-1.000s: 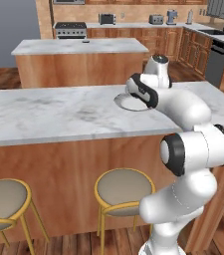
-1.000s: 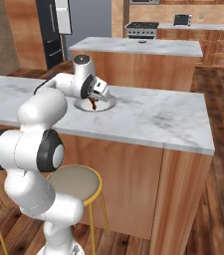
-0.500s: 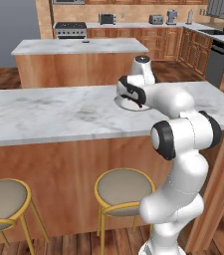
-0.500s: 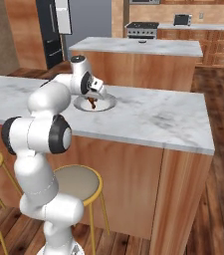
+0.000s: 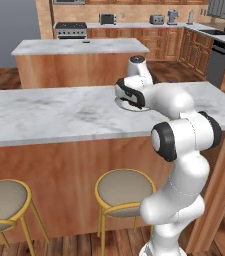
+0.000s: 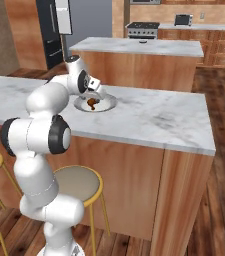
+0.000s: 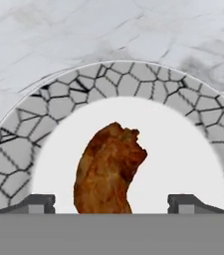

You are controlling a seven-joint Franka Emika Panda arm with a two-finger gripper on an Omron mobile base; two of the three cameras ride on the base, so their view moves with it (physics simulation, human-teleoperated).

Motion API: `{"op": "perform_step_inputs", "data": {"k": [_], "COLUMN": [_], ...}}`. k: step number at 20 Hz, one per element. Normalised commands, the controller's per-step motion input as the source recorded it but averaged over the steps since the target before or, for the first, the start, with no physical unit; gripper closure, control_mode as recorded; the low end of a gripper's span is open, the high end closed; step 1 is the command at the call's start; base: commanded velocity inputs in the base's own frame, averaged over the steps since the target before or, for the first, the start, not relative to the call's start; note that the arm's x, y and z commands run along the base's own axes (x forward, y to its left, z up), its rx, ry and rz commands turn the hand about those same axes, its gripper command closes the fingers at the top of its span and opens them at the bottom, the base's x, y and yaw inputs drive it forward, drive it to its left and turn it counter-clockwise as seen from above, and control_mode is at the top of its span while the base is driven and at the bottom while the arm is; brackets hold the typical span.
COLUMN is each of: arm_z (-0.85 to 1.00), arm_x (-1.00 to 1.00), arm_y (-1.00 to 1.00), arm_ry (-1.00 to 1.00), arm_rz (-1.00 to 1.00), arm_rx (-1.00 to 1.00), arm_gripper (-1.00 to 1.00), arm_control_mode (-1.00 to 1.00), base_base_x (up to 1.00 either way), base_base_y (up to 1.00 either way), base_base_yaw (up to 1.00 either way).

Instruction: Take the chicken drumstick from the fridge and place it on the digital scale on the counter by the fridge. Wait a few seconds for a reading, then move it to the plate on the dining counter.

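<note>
The chicken drumstick (image 7: 108, 169), reddish-brown and glossy, lies on the white middle of the plate (image 7: 123, 79), which has a grey cracked-pattern rim. Both rest on the dining counter (image 6: 159, 117). My gripper (image 7: 111, 201) hovers just above the drumstick, open, its two fingertips (image 7: 36, 203) standing wide on either side and apart from the meat. In the right base view the drumstick (image 6: 91, 103) shows on the plate (image 6: 109, 102) just below the gripper (image 6: 94, 94). From the left base side, the hand (image 5: 129, 95) covers most of the plate (image 5: 136, 108).
Yellow-legged stools (image 5: 126, 187) (image 6: 76, 180) stand against the counter's wooden front, beside my base. A second marble island (image 6: 139, 47) lies beyond. The dark fridge (image 6: 48, 35) is far back left. The counter's end (image 6: 204, 125) is to the right.
The arm shifted a little over the plate. The drumstick, hanging from the gripper a second ago, now lies on the plate with the fingers spread clear of it.
</note>
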Motion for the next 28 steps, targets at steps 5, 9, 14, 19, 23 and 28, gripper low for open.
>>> {"op": "perform_step_inputs", "data": {"k": [5, 9, 14, 19, 23, 28], "arm_z": [0.4, 1.0, 1.0, 0.61, 0.01, -0.52], "arm_x": [-0.13, -0.89, -0.97, -1.0, -1.0, -1.0], "arm_y": [-0.01, 0.0, -0.02, -0.06, 0.0, 0.01], "arm_ry": [-0.08, -0.41, -0.24, 0.0, 0.15, 0.24], "arm_rz": [-0.07, 0.0, 0.0, 0.0, -0.01, 0.0], "arm_rx": [0.0, 0.1, 0.16, 0.13, 0.01, -0.03], "arm_gripper": [-1.0, -1.0, -1.0, -1.0, -1.0, -1.0], "arm_control_mode": [-1.0, -1.0, -1.0, -1.0, -1.0, -1.0], "base_base_x": [0.0, 0.0, 0.0, 0.0, 0.0, 0.0], "base_base_y": [0.0, 0.0, 0.0, 0.0, 0.0, 0.0], "base_base_yaw": [0.0, 0.0, 0.0, 0.0, 0.0, 0.0]}}
